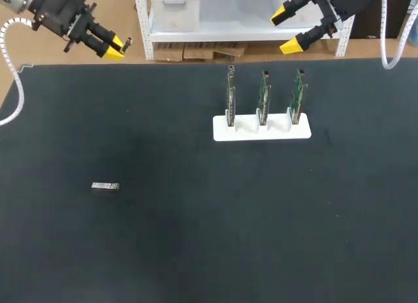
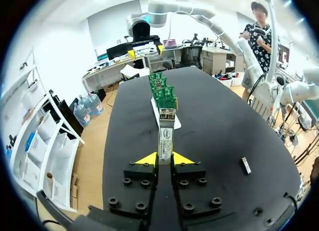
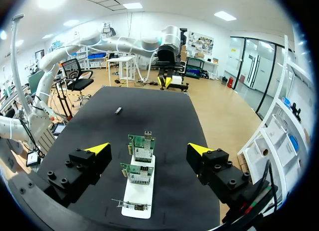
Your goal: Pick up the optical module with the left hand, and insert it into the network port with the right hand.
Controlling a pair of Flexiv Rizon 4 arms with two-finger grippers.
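My left gripper (image 1: 112, 48) hangs over the table's far left corner, shut on a silver optical module (image 2: 166, 136) that sticks out ahead of its fingers (image 2: 147, 159); the module's end shows as a small stub (image 1: 127, 42) in the head view. A second optical module (image 1: 104, 186) lies flat on the black mat at the left (image 2: 245, 165) (image 3: 118, 110). Three green network cards (image 1: 263, 93) stand upright in a white holder (image 1: 261, 131). My right gripper (image 1: 287, 30) is open and empty high over the table, near the right end of the holder.
The black mat (image 1: 196, 238) covers the whole table. The white holder (image 3: 138, 193) lies below my right gripper's fingers. A white shelf rack (image 1: 196, 29) stands just past the far edge.
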